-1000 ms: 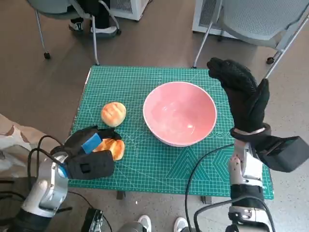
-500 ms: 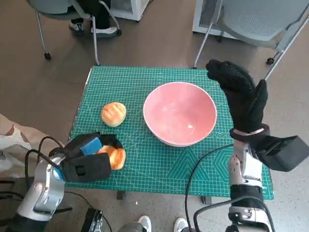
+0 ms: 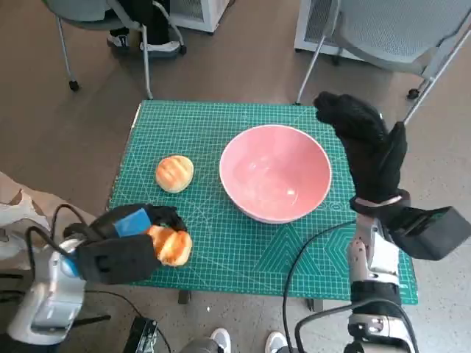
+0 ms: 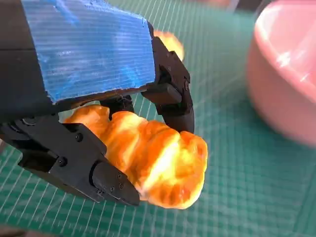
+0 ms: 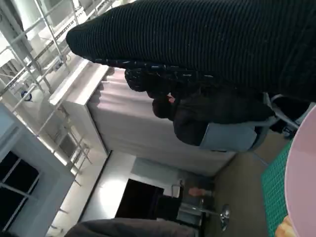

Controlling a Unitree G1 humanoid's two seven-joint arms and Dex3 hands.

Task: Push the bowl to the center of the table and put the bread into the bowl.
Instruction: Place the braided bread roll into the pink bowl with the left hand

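- Head view: a green cutting mat [image 3: 243, 243] is covering the table, with chairs [image 3: 397, 33] standing on the brown floor beyond its far edge. The pink bowl [image 3: 275, 172] is sitting right of centre. One bread roll [image 3: 174, 173] is lying left of it, apart. The left hand [image 3: 118, 246] is gripping a second bread [image 3: 169, 245] at the near left edge. The right hand [image 3: 368, 147] is hanging upright just beside the bowl's right rim, holding nothing, fingers seemingly loose.
- Left wrist view: black fingers [image 4: 170, 94] are clamping the bread above the mat.
- Right wrist view: the glove is crossing the picture's top; a person [image 5: 217, 123] is sitting behind.
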